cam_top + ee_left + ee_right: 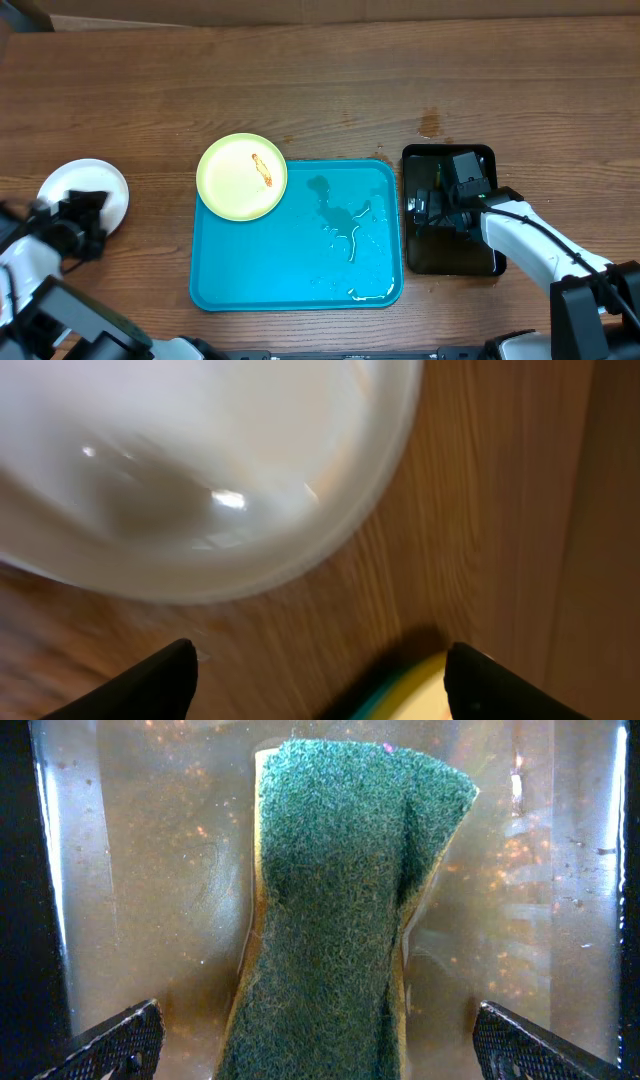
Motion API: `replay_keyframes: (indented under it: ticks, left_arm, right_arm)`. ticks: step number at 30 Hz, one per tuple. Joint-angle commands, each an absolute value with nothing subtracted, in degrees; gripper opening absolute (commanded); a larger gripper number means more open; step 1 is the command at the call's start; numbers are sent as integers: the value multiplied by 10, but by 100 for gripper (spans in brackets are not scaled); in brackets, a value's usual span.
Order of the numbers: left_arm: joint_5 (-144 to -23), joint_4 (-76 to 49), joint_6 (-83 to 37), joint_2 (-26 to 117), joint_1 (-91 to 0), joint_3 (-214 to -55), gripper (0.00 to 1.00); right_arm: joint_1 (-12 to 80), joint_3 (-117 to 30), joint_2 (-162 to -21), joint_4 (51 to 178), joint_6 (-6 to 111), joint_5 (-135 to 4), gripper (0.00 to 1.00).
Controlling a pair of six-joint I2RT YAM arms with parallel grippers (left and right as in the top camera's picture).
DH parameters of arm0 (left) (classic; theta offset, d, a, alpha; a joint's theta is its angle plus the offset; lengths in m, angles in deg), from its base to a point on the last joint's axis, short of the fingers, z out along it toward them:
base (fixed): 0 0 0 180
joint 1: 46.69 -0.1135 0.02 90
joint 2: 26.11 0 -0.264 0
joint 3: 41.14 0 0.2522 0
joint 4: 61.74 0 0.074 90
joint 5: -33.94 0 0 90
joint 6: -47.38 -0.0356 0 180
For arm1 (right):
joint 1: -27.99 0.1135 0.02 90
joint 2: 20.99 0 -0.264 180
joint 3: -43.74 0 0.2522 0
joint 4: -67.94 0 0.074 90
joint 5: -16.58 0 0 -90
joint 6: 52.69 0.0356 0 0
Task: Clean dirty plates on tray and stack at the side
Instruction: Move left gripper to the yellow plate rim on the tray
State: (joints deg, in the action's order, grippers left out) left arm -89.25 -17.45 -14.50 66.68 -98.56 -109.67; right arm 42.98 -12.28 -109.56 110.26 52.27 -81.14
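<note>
The turquoise tray (240, 285) is lying in the middle of the wooden table (350, 90), with streaks of water (345, 225) glinting on its right half. The yellow-green plate (235, 185) is sitting on the tray's far left corner, overlapping the rim and jutting partly out over the table; it is carrying an orange-brown smear (264, 170) just right of its centre. The white plate (85, 185) is resting on the table well to the left of the tray, apart from it; whether it is one plate or a stack, I cannot tell.

The left gripper (80, 215) is hanging at the near edge of the white plate; in the wrist view the plate (200, 460) is filling the far part of the picture. There the gripper (320, 670) is standing wide, its dark fingertips (150, 685) sitting far apart with wood grain showing between them; whether they are touching the plate, I cannot tell.

The right gripper (430, 205) is reaching down into the black tray (430, 255), which is lying just right of the turquoise one. In the wrist view a sponge (330, 900), green scouring face up with a yellow layer beneath, is lying in brownish water; the gripper (315, 1040) is spread wide, its fingertips (110, 1045) flanking the sponge's near end, both clear of it.
</note>
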Motion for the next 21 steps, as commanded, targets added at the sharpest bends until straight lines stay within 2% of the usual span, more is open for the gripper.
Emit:
replay_keyframes:
  ticks: [1, 5, 10, 15, 21]
  left_arm:
    - [-881, -126, -210, 630, -874, -1109, 73]
    - [-710, -62, -226, 640, -733, -1109, 82]
    - [-666, -67, -249, 657, -625, -1109, 81]
    - [-632, -93, -248, 676, -570, -1109, 79]
    - [-630, -100, -248, 707, -553, -1109, 77]
  right_arm:
    - [429, -121, -1097, 1100, 523, -815, 100]
    - [429, -121, -1097, 1101, 523, -815, 100]
    - [429, -121, -1097, 1101, 523, -815, 100]
    - [429, -121, -1097, 1101, 523, -815, 100]
    - [429, -121, -1097, 1101, 523, -815, 100]
